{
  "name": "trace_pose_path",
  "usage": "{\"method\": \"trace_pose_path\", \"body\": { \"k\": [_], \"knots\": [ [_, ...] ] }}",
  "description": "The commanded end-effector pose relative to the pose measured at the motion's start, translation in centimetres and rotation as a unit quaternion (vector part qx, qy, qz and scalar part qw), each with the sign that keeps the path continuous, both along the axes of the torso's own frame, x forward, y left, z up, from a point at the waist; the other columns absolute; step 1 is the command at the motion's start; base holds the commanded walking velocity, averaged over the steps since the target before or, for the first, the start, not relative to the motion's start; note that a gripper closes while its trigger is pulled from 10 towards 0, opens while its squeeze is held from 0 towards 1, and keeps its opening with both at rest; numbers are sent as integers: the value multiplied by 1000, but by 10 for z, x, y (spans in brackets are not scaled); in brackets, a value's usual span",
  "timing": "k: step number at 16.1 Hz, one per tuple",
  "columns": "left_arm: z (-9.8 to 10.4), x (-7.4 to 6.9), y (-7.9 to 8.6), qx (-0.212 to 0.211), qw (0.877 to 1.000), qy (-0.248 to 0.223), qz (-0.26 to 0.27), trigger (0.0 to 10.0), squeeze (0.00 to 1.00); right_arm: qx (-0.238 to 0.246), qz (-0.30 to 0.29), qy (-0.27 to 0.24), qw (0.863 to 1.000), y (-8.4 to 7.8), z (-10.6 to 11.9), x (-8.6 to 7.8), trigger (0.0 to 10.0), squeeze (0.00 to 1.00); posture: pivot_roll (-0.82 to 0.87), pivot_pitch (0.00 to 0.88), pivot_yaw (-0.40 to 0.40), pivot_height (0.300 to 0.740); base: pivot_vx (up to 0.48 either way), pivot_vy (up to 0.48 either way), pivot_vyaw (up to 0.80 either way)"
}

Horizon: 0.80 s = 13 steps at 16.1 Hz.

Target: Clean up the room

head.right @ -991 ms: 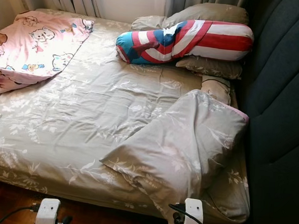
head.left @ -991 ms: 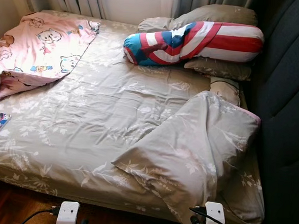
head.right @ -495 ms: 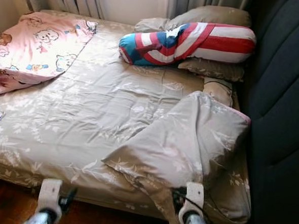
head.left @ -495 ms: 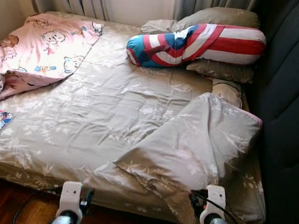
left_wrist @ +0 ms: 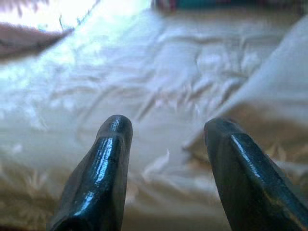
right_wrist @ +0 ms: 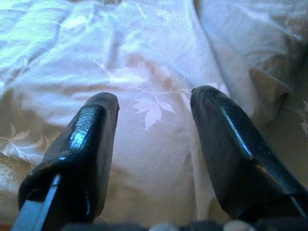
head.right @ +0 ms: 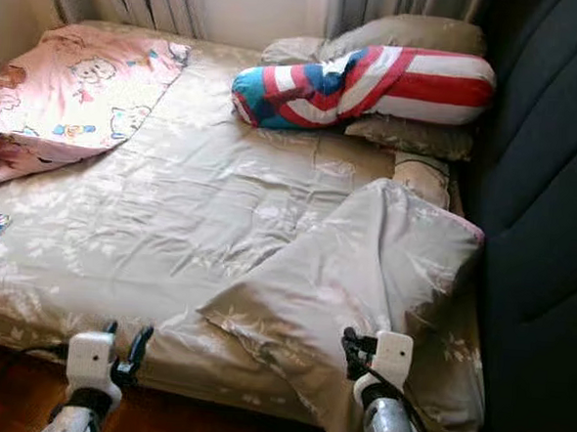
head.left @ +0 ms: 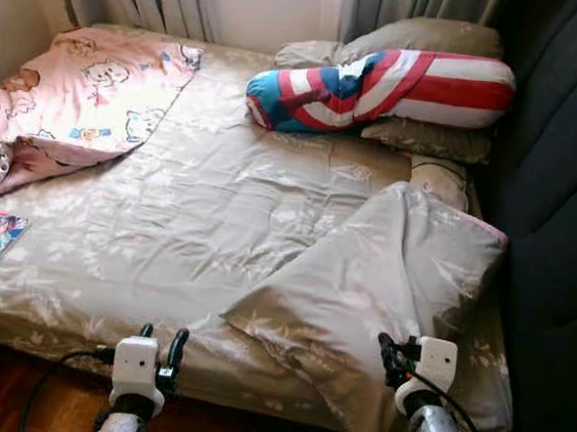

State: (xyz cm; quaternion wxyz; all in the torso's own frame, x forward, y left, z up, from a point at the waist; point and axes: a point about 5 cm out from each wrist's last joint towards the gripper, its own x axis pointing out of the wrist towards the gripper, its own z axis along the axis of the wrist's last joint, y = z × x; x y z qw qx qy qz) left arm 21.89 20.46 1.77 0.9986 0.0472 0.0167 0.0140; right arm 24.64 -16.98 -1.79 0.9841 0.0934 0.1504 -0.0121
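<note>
both arms raised low in front, fingers apart

the left arm is reaching forward at the lower left, its white wrist block upright. the left gripper (left_wrist: 166,130) is pointing ahead with its two black fingers (left_wrist: 103,168) spread wide and nothing between them. the right arm is reaching forward at the lower right, silver forearm showing under its white wrist block. the right gripper (right_wrist: 154,103) is also holding its fingers (right_wrist: 84,139) spread apart, gripping nothing.
</note>
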Motion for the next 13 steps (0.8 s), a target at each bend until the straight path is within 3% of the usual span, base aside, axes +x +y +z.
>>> {"method": "trace_pose_path", "body": {
  "k": [1, 8, 13],
  "knots": [
    [6, 1, -2, -5, 1000, -5, 2, 10000, 0, -1, -4, -7, 1000, -1, 1, -2, 10000, 0, 25, 51, -55, 740, 0, 0, 0],
    [39, 10, -18, -18, 1000, -19, 1, 10000, 0, 3, -18, -23, 1000, 3, 12, 7, 10000, 0, 18, 108, -69, 740, 0, 0, 0],
    [48, 8, -15, -18, 1000, -10, 8, 10000, 0, 7, -23, -29, 999, 3, 17, 10, 10000, 0, 18, 125, -68, 740, 0, 0, 0]
  ]
}}
